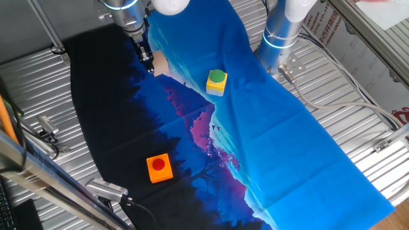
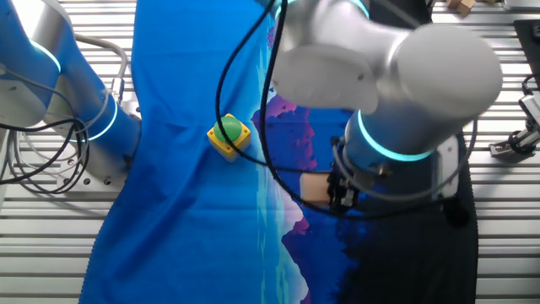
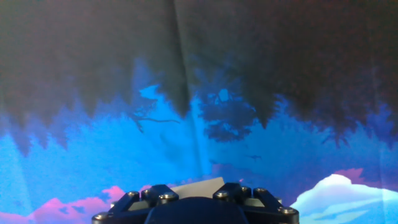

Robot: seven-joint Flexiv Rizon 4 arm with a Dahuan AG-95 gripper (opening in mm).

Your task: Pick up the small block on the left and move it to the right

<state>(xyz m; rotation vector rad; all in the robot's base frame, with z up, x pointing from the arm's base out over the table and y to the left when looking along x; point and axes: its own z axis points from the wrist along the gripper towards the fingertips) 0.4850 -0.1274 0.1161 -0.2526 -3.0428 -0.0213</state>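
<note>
The small block [image 1: 160, 66] is a plain tan cube at the far left of the cloth, low against it. It also shows in the other fixed view [image 2: 313, 187] and in the hand view [image 3: 196, 186]. My gripper [image 1: 150, 66] reaches down onto it. In the hand view the block fills the gap between my two fingers [image 3: 163, 194], and the jaws press against its two sides. Most of the block is hidden behind the fingers and the hand. I cannot tell whether it rests on the cloth or is just off it.
A yellow block with a green circle [image 1: 216, 82] stands mid-cloth, also in the other fixed view [image 2: 229, 135]. An orange block with a red circle [image 1: 159, 168] lies near the front. The blue and black cloth [image 1: 268, 128] covers a slatted metal table. A second arm base [image 1: 281, 32] stands at the back.
</note>
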